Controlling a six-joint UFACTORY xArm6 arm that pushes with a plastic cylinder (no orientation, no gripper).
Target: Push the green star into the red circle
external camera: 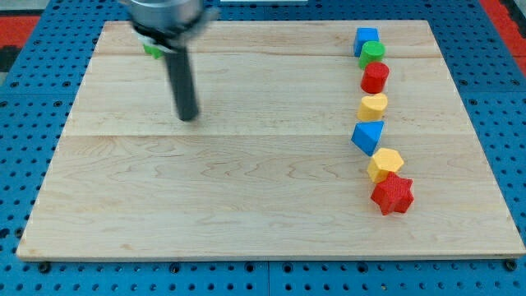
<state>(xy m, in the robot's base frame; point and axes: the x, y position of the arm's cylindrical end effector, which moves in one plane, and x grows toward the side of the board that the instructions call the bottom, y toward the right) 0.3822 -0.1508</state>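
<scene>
A green block (151, 50), mostly hidden behind my rod, shows near the view's top left; its shape cannot be made out. My tip (189, 117) sweeps over the board just below and right of it, apart from it. The red circle (375, 78) stands far off at the view's right, third from the top in a column of blocks.
The column at the right runs from the top: blue cube (366, 39), green circle (372, 54), red circle, yellow heart (372, 106), blue block (368, 136), yellow hexagon (385, 164), red star (392, 195). The wooden board (246, 181) lies on a blue pegboard.
</scene>
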